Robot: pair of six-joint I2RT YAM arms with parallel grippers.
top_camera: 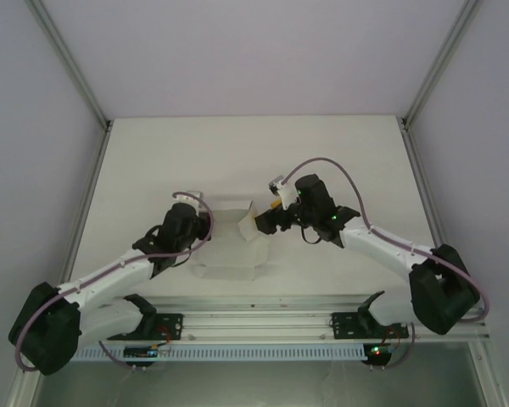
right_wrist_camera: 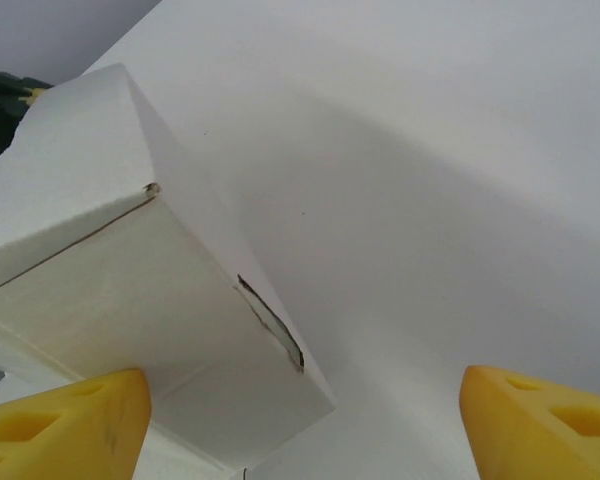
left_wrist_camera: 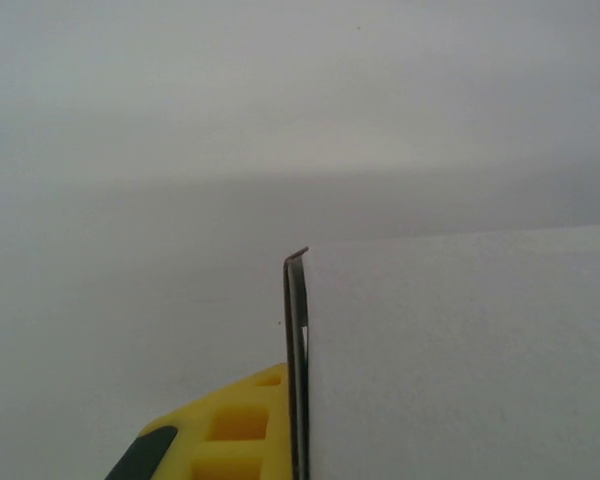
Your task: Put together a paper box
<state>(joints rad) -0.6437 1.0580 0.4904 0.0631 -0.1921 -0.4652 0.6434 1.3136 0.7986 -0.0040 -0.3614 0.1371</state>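
We note left gripper (top_camera: 205,225) at 9 o'clock side of paper box (top_camera: 229,248), one yellow finger (left_wrist_camera: 225,435) flat against box wall; we cannot tell its grip. Box at middle of table (top_camera: 348,161). Right gripper (top_camera: 263,222) at box's 2 o'clock corner, fingers (right_wrist_camera: 70,420) spread wide, box corner between them.

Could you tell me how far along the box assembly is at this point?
Partly done: the paper box has walls folded up. In hand: the left gripper is at its left wall; the open right gripper is at its right side. Left: tucking and closing the flaps.
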